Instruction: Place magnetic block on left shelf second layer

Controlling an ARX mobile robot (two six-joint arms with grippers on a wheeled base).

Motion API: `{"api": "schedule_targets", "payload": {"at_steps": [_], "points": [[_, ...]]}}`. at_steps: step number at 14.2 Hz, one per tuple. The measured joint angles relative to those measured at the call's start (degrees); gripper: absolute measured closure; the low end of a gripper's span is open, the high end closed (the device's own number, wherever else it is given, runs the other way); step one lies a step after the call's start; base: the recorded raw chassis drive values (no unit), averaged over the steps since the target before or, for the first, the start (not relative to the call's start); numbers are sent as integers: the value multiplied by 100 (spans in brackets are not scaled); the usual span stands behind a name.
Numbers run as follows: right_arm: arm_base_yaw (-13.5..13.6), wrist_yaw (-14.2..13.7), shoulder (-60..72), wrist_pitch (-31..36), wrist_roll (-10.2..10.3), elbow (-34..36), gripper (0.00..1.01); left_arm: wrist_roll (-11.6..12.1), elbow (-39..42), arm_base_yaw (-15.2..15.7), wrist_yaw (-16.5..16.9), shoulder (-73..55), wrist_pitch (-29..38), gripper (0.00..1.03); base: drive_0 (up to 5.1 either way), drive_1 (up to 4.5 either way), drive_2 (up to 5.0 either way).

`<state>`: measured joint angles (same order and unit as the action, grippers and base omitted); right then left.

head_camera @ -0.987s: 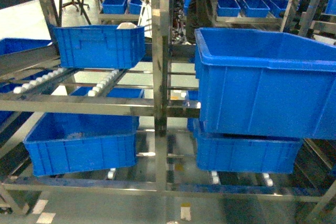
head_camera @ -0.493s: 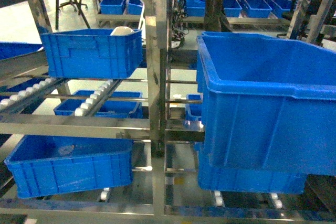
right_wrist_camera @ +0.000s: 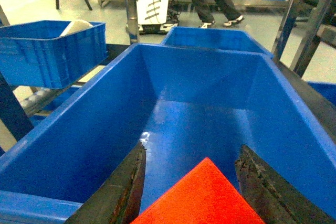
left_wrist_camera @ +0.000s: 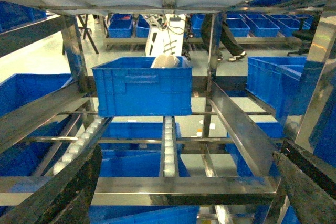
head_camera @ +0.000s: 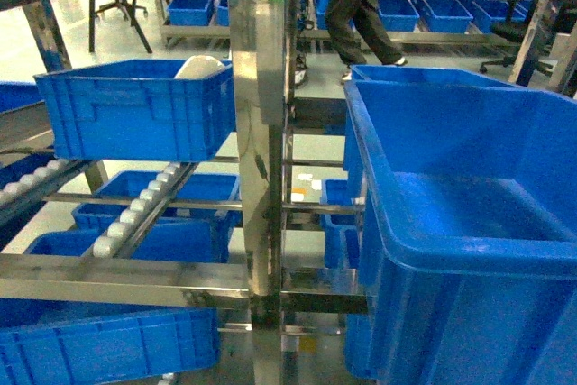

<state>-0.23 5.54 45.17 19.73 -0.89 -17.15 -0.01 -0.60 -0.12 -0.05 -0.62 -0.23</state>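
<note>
The right gripper (right_wrist_camera: pixel 191 182) is clamped on the red block (right_wrist_camera: pixel 202 195), hanging over the big blue crate (right_wrist_camera: pixel 79 145) at six o'clock. The left gripper (left_wrist_camera: pixel 184 192) has its fingers spread apart, facing the left rack tier (left_wrist_camera: pixel 173 184), whose smaller crate (left_wrist_camera: pixel 142 85) sits at twelve o'clock.

steel upright post (head_camera: pixel 257 132) near centre, running top to bottom. left of post: blue crate (head_camera: pixel 135 114) on roller-rail tier (head_camera: pixel 135 209), white object (head_camera: pixel 200 66) showing above its rim. lower left: more blue crates (head_camera: pixel 108 349) beneath steel crossbar (head_camera: pixel 122 279). near right: large deep blue crate (head_camera: pixel 469 232), interior bare where visible. far: person's legs (head_camera: pixel 361 29), rows of small blue bins (head_camera: pixel 433 8).
</note>
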Motion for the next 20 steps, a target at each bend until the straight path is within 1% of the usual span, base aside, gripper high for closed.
{"api": "schedule_targets", "payload": {"at_steps": [1,3,4,6,7,8,9,10,11,12,13,15,16,17,18,19,20], "points": [[24,50,262,59,168,-107,55,0,0,0,0,0,2,5,4,416,-409],[26,15,695,326,299,-295,55,0,0,0,2,0,2,5,4,416,-409],[81,-63,1270,586,452,-520,55,0,0,0,0,0,2,5,0,0,0],[179,-116,2319,997,603,-820,55,0,0,0,2,0,2,5,0,0,0],[205,-186,2811,1163,605,-1049,55,0,0,0,2,0,2,5,0,0,0],[260,-313,3373,1287,601,-1390,55,0,0,0,0,0,2,5,0,0,0],[337,-393,3897,1434,546,-1720,55,0,0,0,0,0,2,5,0,0,0],[380,-474,4242,1606,437,-1917,55,0,0,0,2,0,2,5,0,0,0],[400,-535,4629,1707,247,-2159,55,0,0,0,2,0,2,5,0,0,0],[398,-579,4933,1768,168,-2343,55,0,0,0,0,0,2,5,0,0,0],[391,-603,5252,1764,133,-2531,55,0,0,0,0,0,2,5,0,0,0],[391,-870,5685,2166,125,-2671,55,0,0,0,2,0,4,5,0,0,0],[391,-1029,5838,2433,131,-2693,51,0,0,0,2,0,2,5,0,0,0],[393,-1180,5862,2857,127,-2590,40,0,0,0,0,0,2,5,0,0,0],[415,-1290,5689,3383,72,-2319,29,0,0,0,0,0,2,5,0,0,0],[481,-1335,5335,3945,-42,-1853,18,0,0,0,0,0,2,5,0,0,0],[479,-1349,4940,4592,-140,-1298,7,0,0,0,2,0,4,5,0,0,0]]}}
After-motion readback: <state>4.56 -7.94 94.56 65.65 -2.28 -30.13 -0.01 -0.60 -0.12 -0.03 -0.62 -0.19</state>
